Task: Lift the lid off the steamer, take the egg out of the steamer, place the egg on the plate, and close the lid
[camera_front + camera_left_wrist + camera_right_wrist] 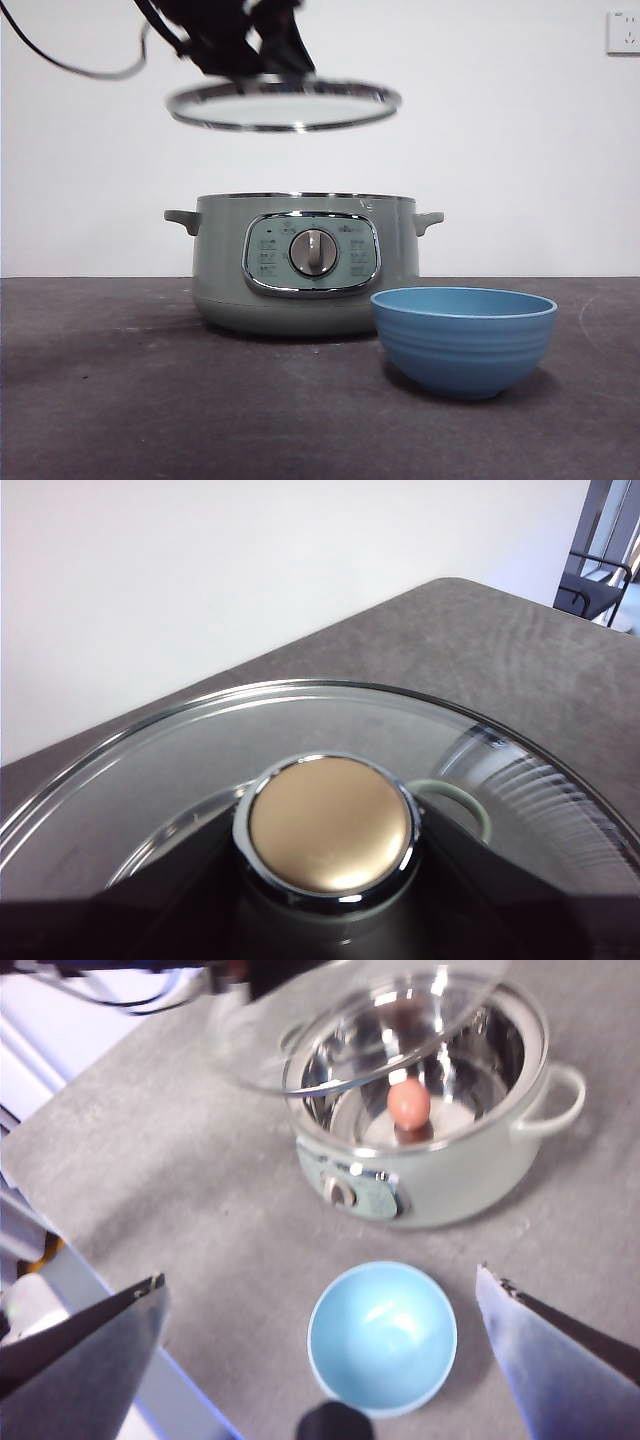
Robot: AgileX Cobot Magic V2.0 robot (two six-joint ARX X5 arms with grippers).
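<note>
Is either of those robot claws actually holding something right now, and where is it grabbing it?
Yes. The left gripper holds the lid by its knob, in the air above the open steamer. The right gripper is open and holds nothing.

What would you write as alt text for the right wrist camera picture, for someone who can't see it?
Looking down from above, a pink-brown egg sits inside the open pale green steamer, while the glass lid is held tilted above it by the left gripper. An empty blue plate stands in front of the steamer on the grey table, between the right gripper's wide-open jaws.
</note>
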